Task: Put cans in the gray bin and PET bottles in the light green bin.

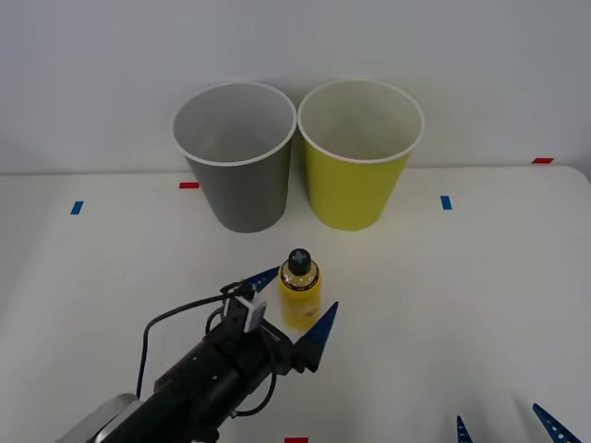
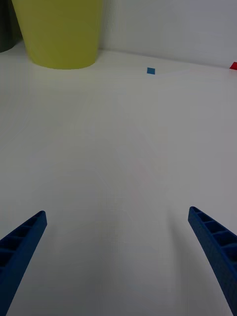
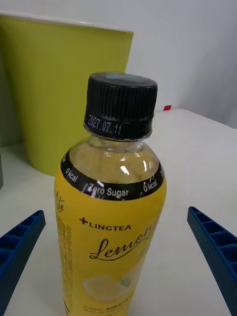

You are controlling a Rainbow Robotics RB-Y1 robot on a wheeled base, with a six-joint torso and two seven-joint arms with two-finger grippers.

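The left gripper (image 1: 297, 305) stands wide open astride the upright PET bottle (image 1: 300, 288), holding nothing; it should close squarely on the label before lifting toward the light green bin (image 1: 358, 175) behind the bottle.

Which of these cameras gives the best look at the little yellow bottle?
The left wrist view: the bottle stands close up, label and black cap readable. The front view shows it small between the left end effector's open fingers.
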